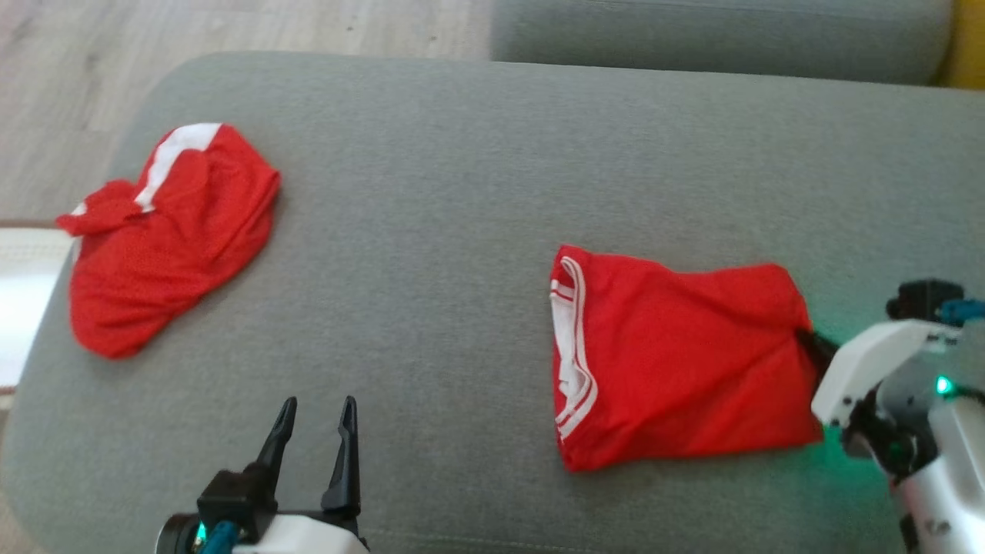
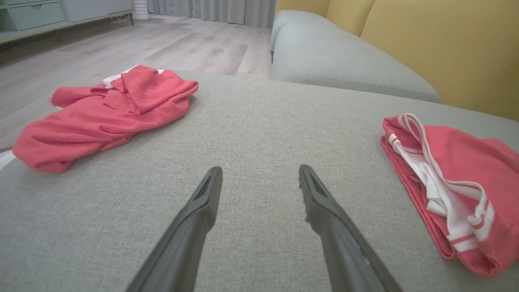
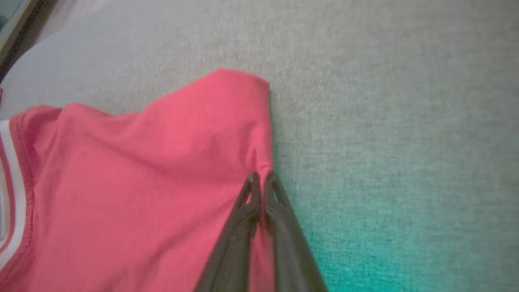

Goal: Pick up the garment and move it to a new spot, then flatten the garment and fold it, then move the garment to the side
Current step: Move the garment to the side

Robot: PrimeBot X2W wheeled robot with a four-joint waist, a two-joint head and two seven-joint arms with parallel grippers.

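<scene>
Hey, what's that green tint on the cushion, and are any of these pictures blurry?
Head view: a green lamp on the right arm seems to tint the cushion beside it; the left edge is blown out white. Right wrist view: the same teal cast at lower right, beside the right claw shut on the garment; the whole frame is soft. Left wrist view: sharpest, evenly lit.

Grey cushion (image 1: 462,231), crumpled red cloth (image 1: 165,238) at left, wooden floor (image 1: 231,23)
</scene>
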